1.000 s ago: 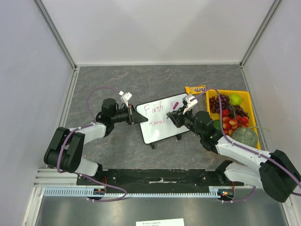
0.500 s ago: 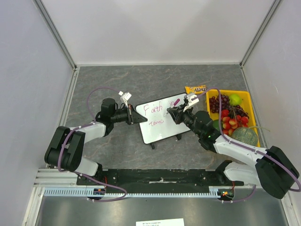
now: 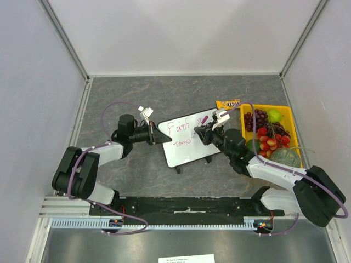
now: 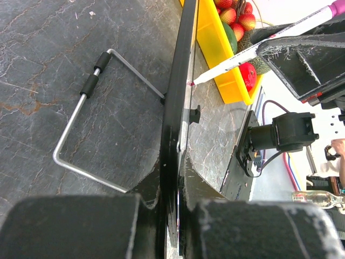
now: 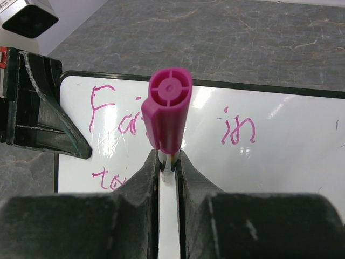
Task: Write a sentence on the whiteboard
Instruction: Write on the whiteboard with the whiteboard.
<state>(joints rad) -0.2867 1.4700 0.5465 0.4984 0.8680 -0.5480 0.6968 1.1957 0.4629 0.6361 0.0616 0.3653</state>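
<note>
1. The right hand [image 3: 204, 131] has moved just a touch at the whiteboard [image 3: 189, 150] since a second ago, and its elbow has followed. The board itself hasn't budged.
2. The left hand [image 3: 155, 135] stays clamped on the whiteboard's left edge. In the left wrist view its fingers [image 4: 145, 216] pinch the black frame [image 4: 175, 108] from both sides.
3. The right hand is closed tight on a marker [image 3: 204, 119], magenta cap end up. In the right wrist view the barrel sits squeezed between the fingers [image 5: 140, 183].
4. The marker's tip [image 4: 195, 82] meets the whiteboard's face, touching as far as the left wrist view shows.
5. The whiteboard sits mid-tabletop [image 3: 137, 98], angled, leaning back on a wire stand [image 4: 81, 124] behind it.
6. The sentence [image 3: 178, 129] is in pink. The right wrist view reads "Fai", then the marker hides some letters, then "in" [image 5: 237, 129] toward the whiteboard's right side.
7. A second line below begins "to" [image 5: 105, 178]; the rest is hidden by the hand.
8. Right of the whiteboard there's a yellow tray [image 3: 285, 108] holding fruit [image 3: 269, 139]. A candy packet [image 3: 227, 103] lies just beyond the board's top right corner.
</note>
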